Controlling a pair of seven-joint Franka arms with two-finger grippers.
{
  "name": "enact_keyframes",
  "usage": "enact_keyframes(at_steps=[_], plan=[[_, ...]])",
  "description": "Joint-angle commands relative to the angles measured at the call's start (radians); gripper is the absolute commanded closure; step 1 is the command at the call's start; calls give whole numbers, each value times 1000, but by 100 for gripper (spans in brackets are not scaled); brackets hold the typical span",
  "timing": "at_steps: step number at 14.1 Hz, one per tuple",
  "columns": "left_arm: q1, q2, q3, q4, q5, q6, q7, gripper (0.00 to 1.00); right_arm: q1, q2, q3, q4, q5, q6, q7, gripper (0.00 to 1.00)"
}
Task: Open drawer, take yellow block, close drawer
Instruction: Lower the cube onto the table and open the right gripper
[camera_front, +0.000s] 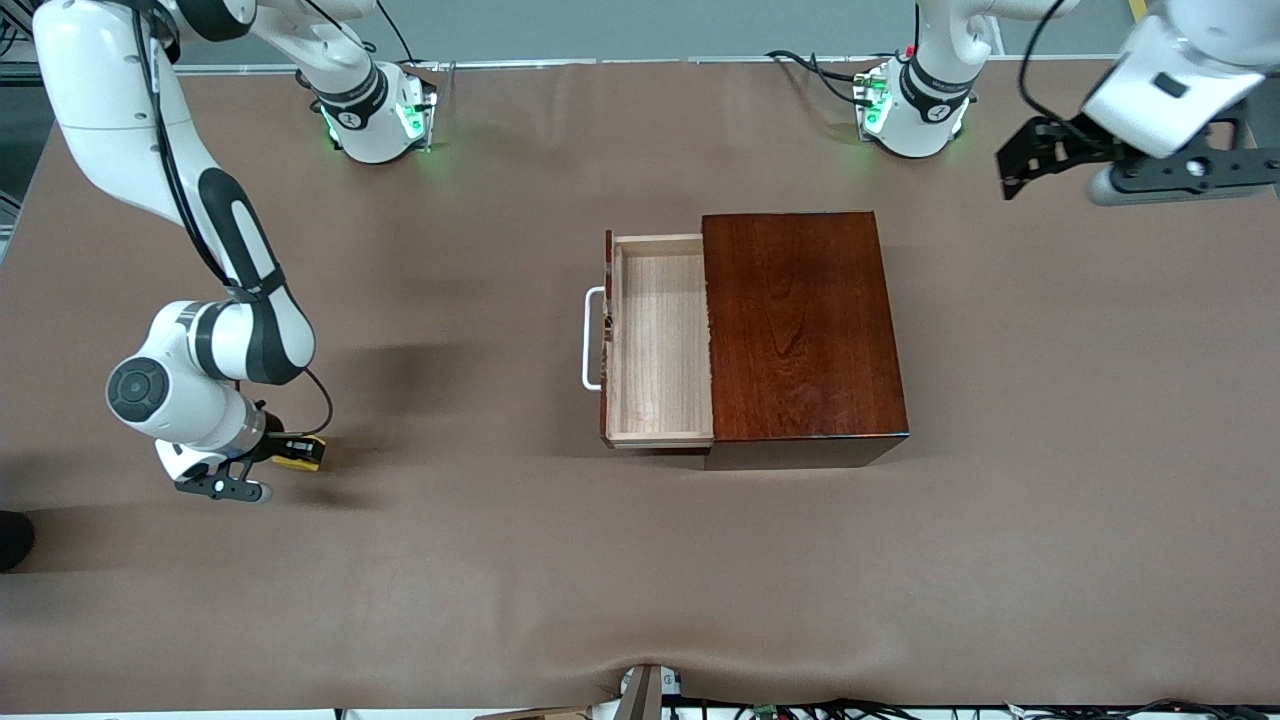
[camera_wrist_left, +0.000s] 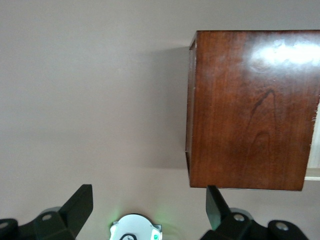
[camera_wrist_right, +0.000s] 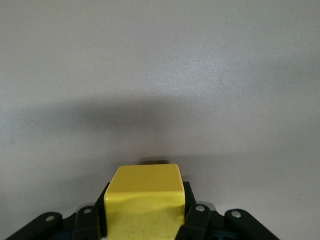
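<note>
Front view: dark reddish-brown wooden box (camera_front: 803, 325) sits mid-counter (camera_front: 640, 560). The drawer (camera_front: 660, 340) is pulled out toward the right arm's end of the counter, roughly half its length exposed. Pale-wood tray, nothing visible inside it. Its slide axis runs along the counter between the two arms' ends; the white U-shaped bar handle (camera_front: 592, 338) faces the right arm's end, with the bar running crosswise to the slide axis.

Right hand (camera_front: 290, 455) is low at the right arm's end of the counter, well apart from the box and nearer to the camera than the drawer. It is closed on the yellow block (camera_front: 300, 454), which shows as a small yellow patch at the fingertips. Whether the block touches the counter cannot be told from here. Left hand (camera_front: 1020, 160) is raised over the left arm's end of the counter, well apart from the box; this arm is moving.

Left wrist view: looks down on the box top (camera_wrist_left: 250, 110) with glare on the gloss, and a sliver of pale drawer at the frame edge. Two dark fingers (camera_wrist_left: 75, 210) stand wide apart with nothing between them, so the left hand (camera_wrist_left: 147, 207) is open.

Right wrist view: yellow block (camera_wrist_right: 144, 200) clamped between the dark fingers (camera_wrist_right: 192, 220) of the right hand (camera_wrist_right: 145, 222), squarely seated, one flat face toward the camera, edges lined up with the fingers. Block looks cube-like, so no clear long axis. Bare counter past it, with a soft shadow band.
</note>
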Motion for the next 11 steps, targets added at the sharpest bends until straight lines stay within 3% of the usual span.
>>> enact_keyframes(at_steps=[1, 2, 3, 8, 11], plan=[[-2, 30, -35, 39, -19, -15, -67, 0, 4, 31, 5, 27, 14, 15, -16, 100], [-2, 39, -70, 41, -20, -15, -116, 0, 4, 29, 5, 30, 14, 15, -16, 59], [-2, 47, -101, 47, -20, -9, -174, 0, 4, 29, 4, 30, 16, 18, -16, 1], [-44, 208, -262, 177, -11, 14, -535, 0, 2, -19, 4, 27, 16, -28, -14, 0], [-169, 274, -269, 189, -8, 130, -777, 0, 7, -118, 4, 29, 14, -155, -19, 0]])
